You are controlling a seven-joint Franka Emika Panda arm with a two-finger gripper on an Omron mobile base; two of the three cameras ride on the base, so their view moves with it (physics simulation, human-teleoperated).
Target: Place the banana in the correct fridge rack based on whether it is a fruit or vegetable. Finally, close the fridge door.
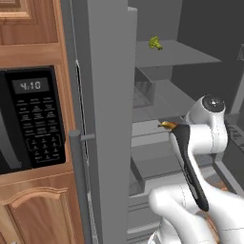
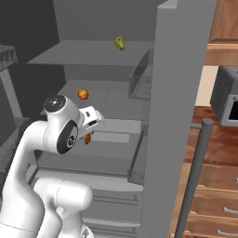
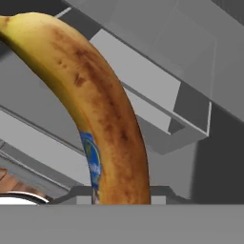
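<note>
The banana (image 3: 102, 119), yellow with brown mottling and a blue sticker, rises from between my fingers and curves up to the left in the hand view. My gripper (image 2: 89, 130) is shut on it, inside the open fridge at the height of the lower shelves. From the left base view only the banana's yellow tip (image 1: 167, 125) pokes out past my wrist. From the right base view its brownish end (image 2: 87, 138) hangs just under the hand. The fridge door (image 1: 107, 119) stands open on the left.
A lumpy green vegetable (image 1: 155, 43) sits on the top rack (image 1: 186, 56). An orange fruit (image 2: 82, 94) lies on the rack below (image 2: 116, 100). The door's bar handle (image 1: 79, 186) and a microwave (image 1: 31, 119) in wood cabinets are at left.
</note>
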